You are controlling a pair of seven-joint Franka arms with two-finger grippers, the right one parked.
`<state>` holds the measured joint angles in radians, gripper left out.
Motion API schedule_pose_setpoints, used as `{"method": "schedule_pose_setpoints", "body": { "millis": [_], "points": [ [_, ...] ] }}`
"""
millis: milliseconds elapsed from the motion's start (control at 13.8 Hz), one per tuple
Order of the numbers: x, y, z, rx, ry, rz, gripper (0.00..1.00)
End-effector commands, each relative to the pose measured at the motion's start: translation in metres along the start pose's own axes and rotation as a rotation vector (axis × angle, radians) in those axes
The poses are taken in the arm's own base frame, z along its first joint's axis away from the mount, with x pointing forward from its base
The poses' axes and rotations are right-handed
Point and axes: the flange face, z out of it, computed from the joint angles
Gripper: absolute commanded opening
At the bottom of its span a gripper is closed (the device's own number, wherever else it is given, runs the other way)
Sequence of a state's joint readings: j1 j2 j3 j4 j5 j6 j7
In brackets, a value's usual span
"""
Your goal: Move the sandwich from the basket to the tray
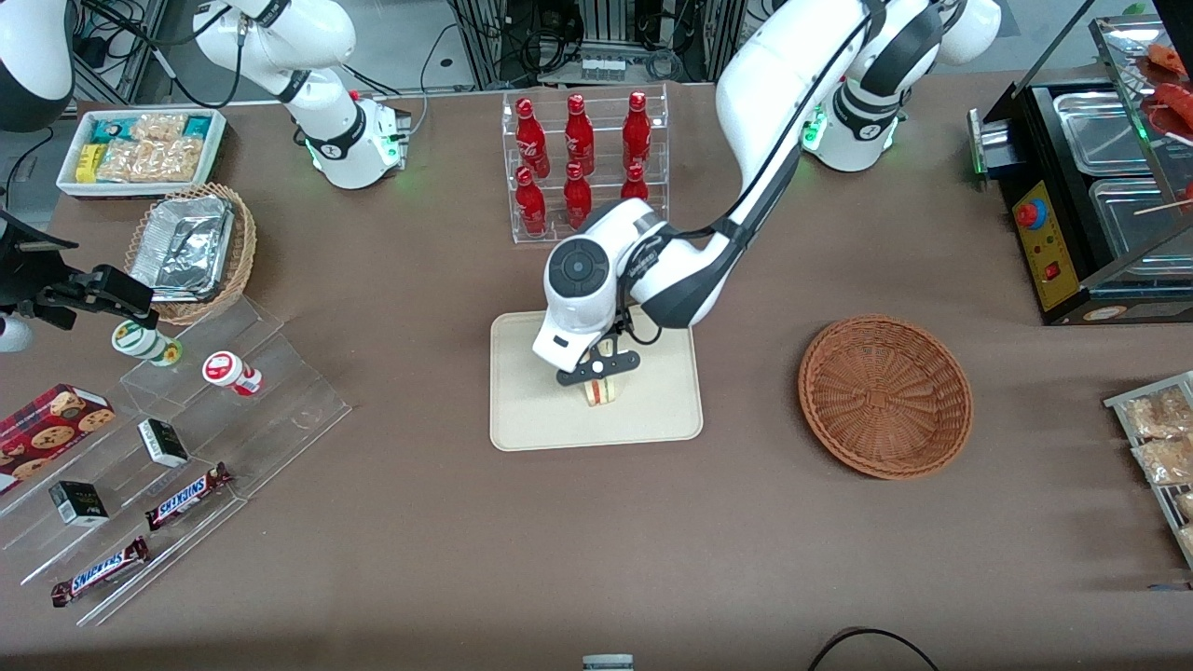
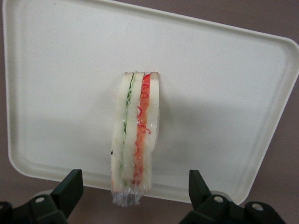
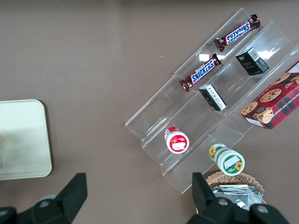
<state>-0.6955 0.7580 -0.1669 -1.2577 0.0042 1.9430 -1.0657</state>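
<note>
Standing on edge on the tray (image 1: pixel 531 419), the sandwich (image 2: pixel 135 135) lies lengthwise between the hand (image 2: pixel 135 193) — fingers wide.

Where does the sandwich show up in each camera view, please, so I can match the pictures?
Front view: the sandwich stands on edge on the tray, under the gripper.
Left wrist view: the sandwich stands on the tray; the gripper has open jaws clear of it.
Right wrist view: the sandwich is not visible.
Shared landmark: the tray, whose corner also shows in the right wrist view.
</note>
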Motion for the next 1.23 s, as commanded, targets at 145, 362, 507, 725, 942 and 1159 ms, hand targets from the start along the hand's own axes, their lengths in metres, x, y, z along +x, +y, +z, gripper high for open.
{"method": "schedule_pose_setpoints", "body": {
  "millis": [145,362,507,725,942,1159],
  "points": [
    [-0.011,-0.017,-0.078,0.037,0.016,-0.002,1.00],
    [0.004,-0.041,-0.109,0.052,0.023,0.065,1.00],
    [0.012,-0.061,-0.111,0.126,0.014,0.104,1.00],
    [0.050,-0.108,-0.118,0.154,-0.021,0.096,1.00],
    [0.075,-0.153,-0.136,0.140,-0.041,0.150,1.00],
    [0.089,-0.207,-0.148,0.142,-0.060,0.235,1.00]
  ]
}}
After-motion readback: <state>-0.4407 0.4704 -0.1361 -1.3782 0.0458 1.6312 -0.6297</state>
